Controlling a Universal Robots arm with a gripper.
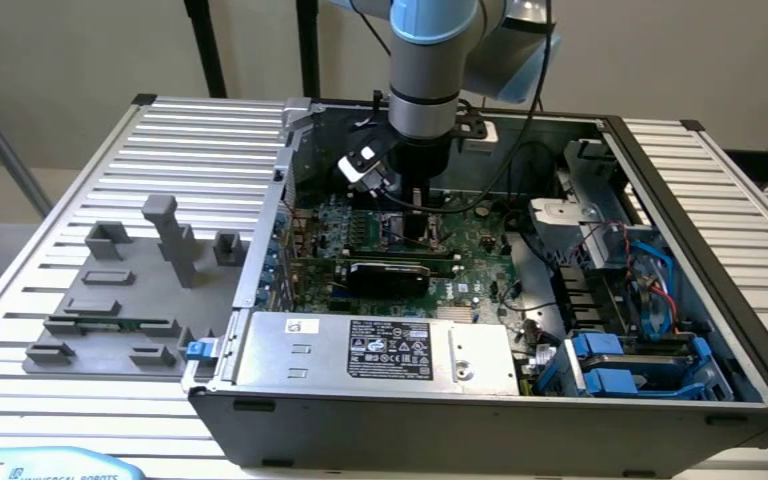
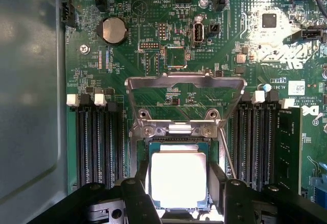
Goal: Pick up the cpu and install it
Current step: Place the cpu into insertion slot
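Placing step: gripper (image 2: 179, 206) clamps cpu (image 2: 178, 179) by two opposite edges, over the socket (image 2: 173, 146) mid-motherboard (image 2: 87, 66), load plate (image 2: 184, 82) flipped up. Probably seated, hard to tell. Letting go calls for cpu flat, corners aligned.

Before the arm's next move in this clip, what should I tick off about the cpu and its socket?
1. Load plate swung up, clear of the socket: ok.
2. gripper shut on two opposite sides of the cpu: ok.
3. cpu square with the socket: ok.
4. cpu fully seated in the socket: cannot tell.
5. Retention lever off to the side, not across the cpu: ok.
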